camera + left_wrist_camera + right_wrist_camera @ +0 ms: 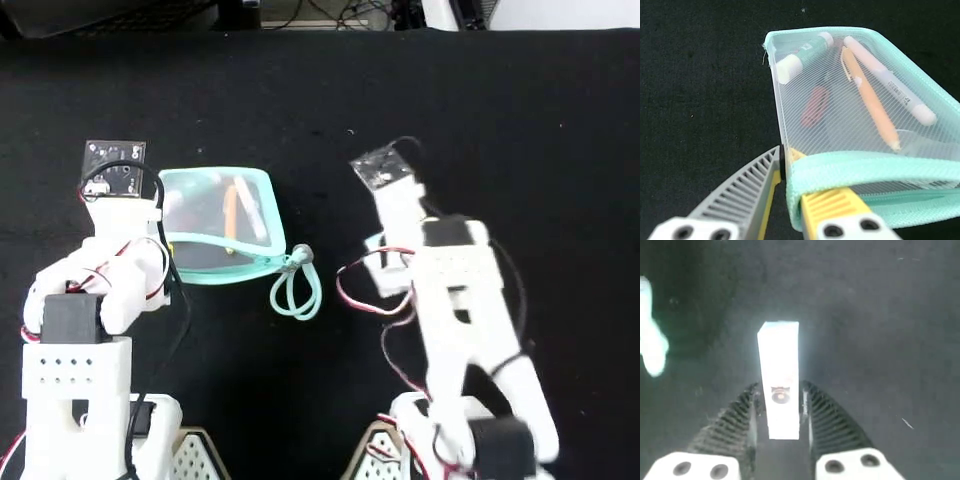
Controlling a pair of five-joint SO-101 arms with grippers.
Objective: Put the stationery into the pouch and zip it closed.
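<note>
My left claw (785, 161) was pinched shut on the pouch (840, 115) at its zip-edge corner. My right claw (780, 390) was narrowly open, clasping a white block (779, 350) off to the pouch's side.

Left gripper (787, 159) fingers clamped on pouch (840, 100); right gripper (780, 390) fingers clamped on eraser (779, 355).

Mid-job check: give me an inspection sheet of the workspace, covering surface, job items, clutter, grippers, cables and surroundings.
Surface: black cloth table.
Job's things: mint mesh pouch lying flat, holding orange pen, white marker, glue stick, red item; white block outside it.
Clutter: nothing seen.
Grippers: left gripper shut on pouch edge; right gripper shut on white block.
Cables: red and black wires on both arms.
Surroundings: cords behind the table's far edge.
</note>
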